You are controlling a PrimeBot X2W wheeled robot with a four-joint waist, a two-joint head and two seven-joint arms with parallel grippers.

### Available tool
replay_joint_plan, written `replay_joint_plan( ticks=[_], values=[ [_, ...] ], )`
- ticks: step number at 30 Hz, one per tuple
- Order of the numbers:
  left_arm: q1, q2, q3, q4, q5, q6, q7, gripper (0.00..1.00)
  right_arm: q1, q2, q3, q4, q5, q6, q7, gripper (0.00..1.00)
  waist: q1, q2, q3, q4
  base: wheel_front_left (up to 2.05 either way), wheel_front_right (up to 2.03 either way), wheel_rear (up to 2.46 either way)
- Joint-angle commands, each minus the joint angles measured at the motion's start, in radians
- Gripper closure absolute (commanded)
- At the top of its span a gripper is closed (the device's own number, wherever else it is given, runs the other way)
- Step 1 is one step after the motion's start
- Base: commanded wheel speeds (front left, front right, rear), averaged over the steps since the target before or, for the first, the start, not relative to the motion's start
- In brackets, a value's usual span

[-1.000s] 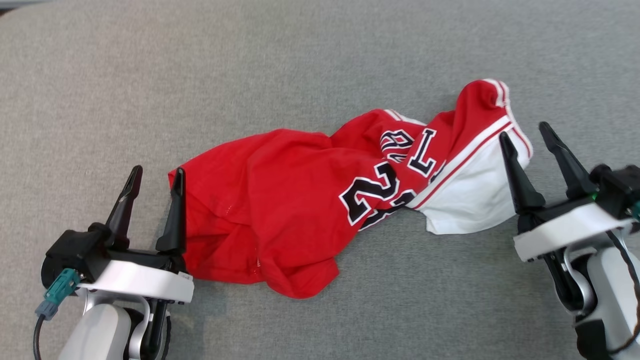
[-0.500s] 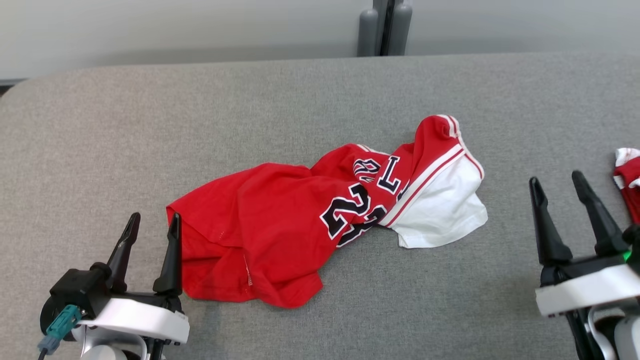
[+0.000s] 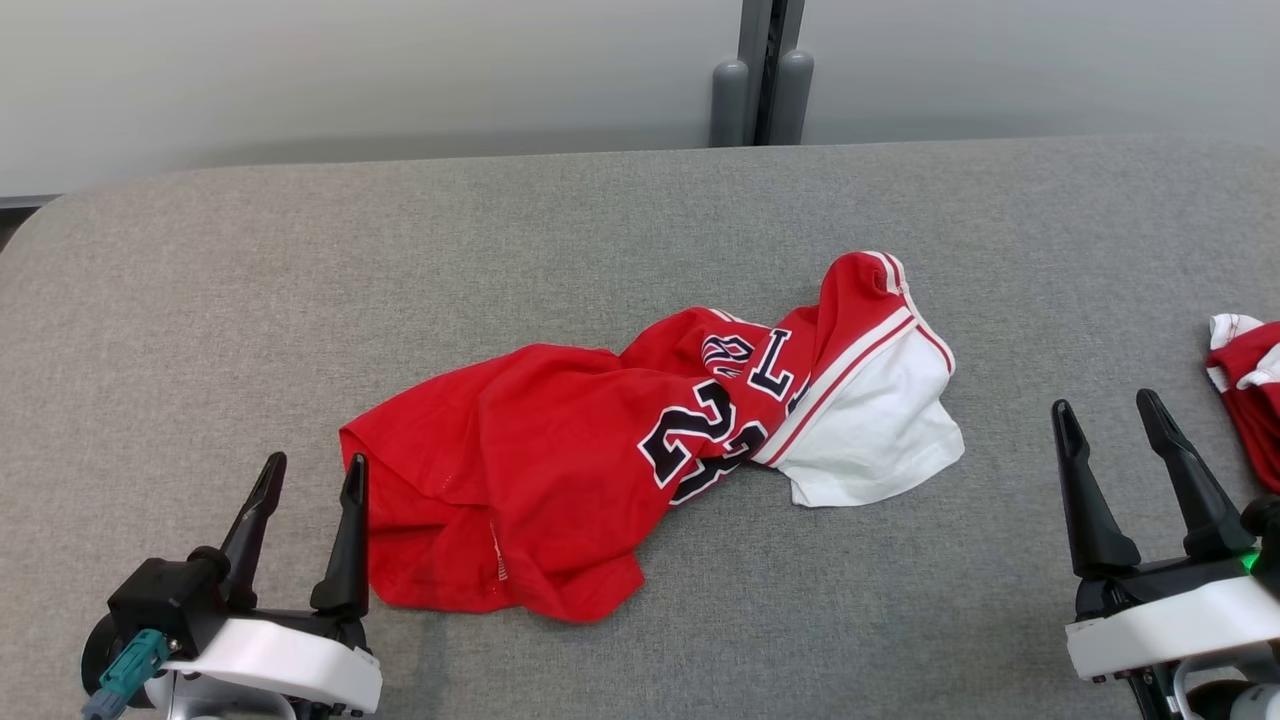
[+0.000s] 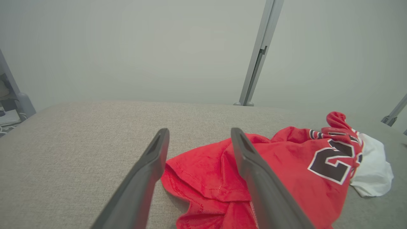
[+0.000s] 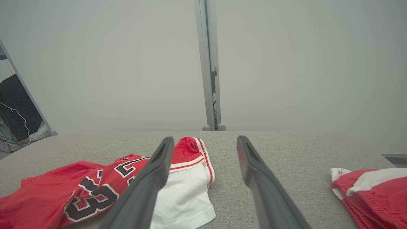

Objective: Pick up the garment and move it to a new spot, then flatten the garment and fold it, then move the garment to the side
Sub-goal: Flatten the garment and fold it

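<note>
The garment (image 3: 560,460) is a red jersey with black-and-white numbers and a white part at its right end, lying crumpled in the middle of the grey padded table (image 3: 300,280). My left gripper (image 3: 312,472) stands open at the lower left, its right finger just beside the jersey's left edge, holding nothing. In the left wrist view the garment (image 4: 286,171) lies ahead and to the right of the open left gripper (image 4: 198,135). My right gripper (image 3: 1102,412) is open at the lower right, well clear of the white end. The right wrist view shows the garment (image 5: 95,187) left of the right gripper (image 5: 205,141).
A second red-and-white garment (image 3: 1245,385) lies at the table's right edge, also seen as a red-and-white garment (image 5: 372,190) in the right wrist view. A grey wall with a vertical post (image 3: 760,70) stands behind the table's far edge.
The head camera has tilted up, bringing the wall, the far table edge and the second garment into view. Both grippers have drawn back from the jersey's ends, staying open.
</note>
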Motion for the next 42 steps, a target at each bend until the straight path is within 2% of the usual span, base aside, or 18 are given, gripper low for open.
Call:
replay_joint_plan(
  ticks=[1,7,16,23,24,25,26,34,42],
  values=[
    [0.008,0.007,0.0,-0.004,-0.004,0.003,0.003,0.0,0.011,-0.002,-0.001,-0.006,-0.005,0.0,0.001,0.0,0.0,0.0,0.001,0.001,0.0,0.0,0.0],
    [-0.005,0.004,-0.027,-0.021,0.004,-0.001,0.029,0.0,0.007,0.0,0.002,-0.012,-0.002,0.0,0.007,0.0,0.0,0.0,0.008,0.003,0.0,0.0,0.0],
    [0.028,-0.034,-0.155,-0.011,-0.04,-0.036,0.219,0.0,0.003,0.008,0.015,-0.002,0.008,0.0,0.002,0.0,0.0,0.0,0.033,-0.013,0.0,0.0,0.0],
    [0.003,-0.053,-0.194,0.048,-0.061,-0.051,0.278,0.0,-0.008,0.015,0.021,0.014,0.019,0.0,-0.007,0.0,0.0,0.0,0.053,-0.029,0.0,0.0,0.0],
    [-0.001,-0.054,-0.197,0.054,-0.063,-0.055,0.281,0.05,-0.008,0.016,0.022,0.016,0.02,0.0,-0.009,0.0,0.0,0.0,0.054,-0.032,0.0,0.0,0.0],
    [-0.005,-0.053,-0.199,0.06,-0.062,-0.06,0.278,0.69,-0.01,0.017,0.023,0.017,0.021,0.0,-0.01,0.0,0.0,0.0,0.056,-0.035,0.0,0.0,0.0],
    [-0.011,-0.05,-0.202,0.066,-0.059,-0.062,0.28,1.0,-0.011,0.018,0.022,0.019,0.023,0.0,-0.012,0.0,0.0,0.0,0.057,-0.037,0.0,0.0,0.0],
    [-0.032,-0.011,-0.208,0.007,-0.026,-0.067,0.284,1.0,-0.007,0.024,0.009,0.027,0.028,0.0,-0.021,0.0,0.0,0.0,0.054,-0.042,0.0,0.0,0.0],
    [-0.043,0.052,-0.234,-0.235,0.0,-0.072,0.366,1.0,0.006,0.032,0.002,0.036,0.031,0.0,-0.028,0.0,0.0,0.0,0.032,-0.028,0.0,0.0,0.0]
  ],
)
